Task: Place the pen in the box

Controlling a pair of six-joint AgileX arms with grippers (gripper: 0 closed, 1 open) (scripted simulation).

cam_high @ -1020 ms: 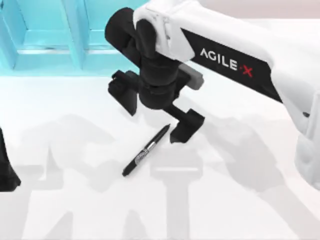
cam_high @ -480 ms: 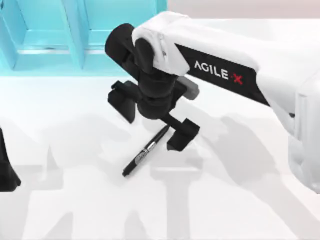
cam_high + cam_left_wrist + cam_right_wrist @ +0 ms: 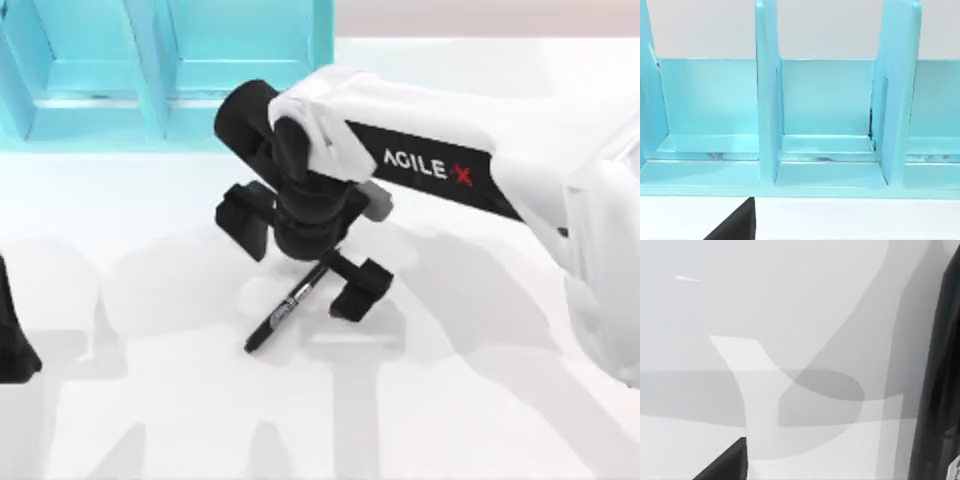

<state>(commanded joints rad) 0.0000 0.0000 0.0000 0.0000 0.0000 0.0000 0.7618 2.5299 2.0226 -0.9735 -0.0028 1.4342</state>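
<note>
Your right gripper [image 3: 300, 252] hangs with fingers spread wide, apparently straddling the far end of the pen [image 3: 290, 305], which lies flat on the table [image 3: 480, 400], near the box [image 3: 150, 70]; left arm parked left.

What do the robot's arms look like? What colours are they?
The right arm is white with a black stripe reading AGILE X, the X in red. Its wrist is black, and so is its two-fingered right gripper. The left arm shows as a black shape at the table's left edge.
</note>
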